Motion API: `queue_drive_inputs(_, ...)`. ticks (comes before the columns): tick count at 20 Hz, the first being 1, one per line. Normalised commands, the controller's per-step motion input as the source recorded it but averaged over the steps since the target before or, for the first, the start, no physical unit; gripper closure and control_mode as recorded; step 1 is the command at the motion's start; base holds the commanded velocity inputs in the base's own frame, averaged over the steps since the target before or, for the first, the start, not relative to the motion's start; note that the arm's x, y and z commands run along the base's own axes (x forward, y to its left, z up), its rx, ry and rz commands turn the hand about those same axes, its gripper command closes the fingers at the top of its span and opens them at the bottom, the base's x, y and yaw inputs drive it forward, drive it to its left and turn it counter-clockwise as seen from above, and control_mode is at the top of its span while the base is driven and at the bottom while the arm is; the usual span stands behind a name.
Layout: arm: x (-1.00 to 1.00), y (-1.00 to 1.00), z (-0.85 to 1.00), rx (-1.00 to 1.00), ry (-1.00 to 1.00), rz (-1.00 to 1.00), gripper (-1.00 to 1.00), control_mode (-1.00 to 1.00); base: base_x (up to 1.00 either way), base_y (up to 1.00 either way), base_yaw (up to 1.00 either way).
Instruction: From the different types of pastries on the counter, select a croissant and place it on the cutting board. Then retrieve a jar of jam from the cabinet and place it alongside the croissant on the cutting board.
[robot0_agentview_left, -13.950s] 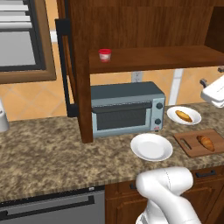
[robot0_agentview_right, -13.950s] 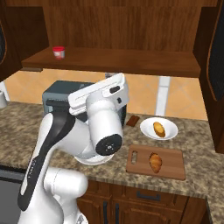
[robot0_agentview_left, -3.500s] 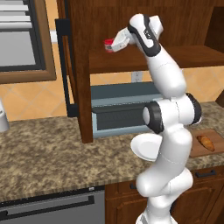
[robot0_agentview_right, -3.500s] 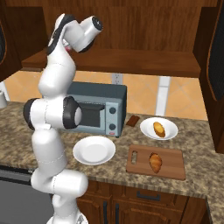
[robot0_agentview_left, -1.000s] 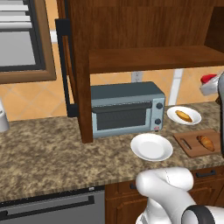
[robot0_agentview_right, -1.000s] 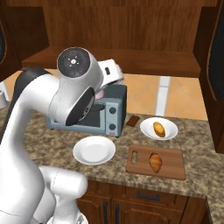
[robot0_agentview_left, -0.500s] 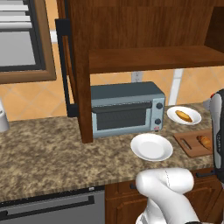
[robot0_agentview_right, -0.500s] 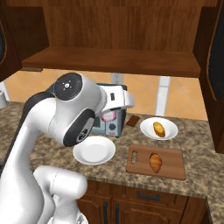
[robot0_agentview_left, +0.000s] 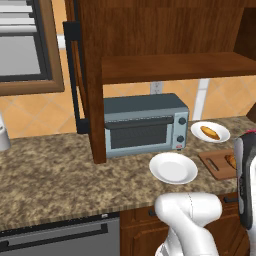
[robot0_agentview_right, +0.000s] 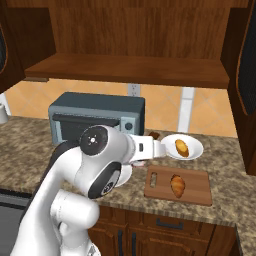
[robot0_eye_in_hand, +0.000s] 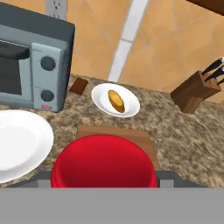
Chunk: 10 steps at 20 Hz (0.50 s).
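In the hand view a red jar of jam (robot0_eye_in_hand: 104, 164) sits large between my dark fingertips (robot0_eye_in_hand: 169, 176), and my gripper (robot0_eye_in_hand: 104, 178) is shut on it. Just beyond the jar lies the reddish-brown cutting board (robot0_eye_in_hand: 114, 131). The right base view shows the croissant (robot0_agentview_right: 177, 184) lying on that cutting board (robot0_agentview_right: 195, 192). My white hand (robot0_agentview_right: 150, 148) hangs low over the granite counter (robot0_agentview_right: 30, 137), left of the board. The golden-yellow pastry (robot0_eye_in_hand: 116, 100) rests on a white plate (robot0_eye_in_hand: 101, 104) behind the board. The cabinet shelf (robot0_agentview_left: 170, 67) is bare.
A grey toaster oven (robot0_agentview_left: 145, 125) stands under the shelf. An empty white plate (robot0_agentview_left: 173, 167) lies in front of it. A knife block (robot0_eye_in_hand: 194, 89) stands far right. The cabinet door with its black handle (robot0_agentview_left: 75, 75) hangs open to the left.
The arm took the jar off the cabinet shelf and swung down and right. Over the last second the hand dropped lower, to just left of the cutting board.
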Motion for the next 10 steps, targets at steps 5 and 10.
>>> queue_drive_inputs(5,-0.03,-0.29,-0.61,0.04,0.05,-0.17,1.0,-1.0,0.0,0.0,0.0)
queue_drive_inputs(10,0.0,-0.01,-0.23,0.2,0.0,-0.05,1.0,-1.0,0.0,0.0,0.0)
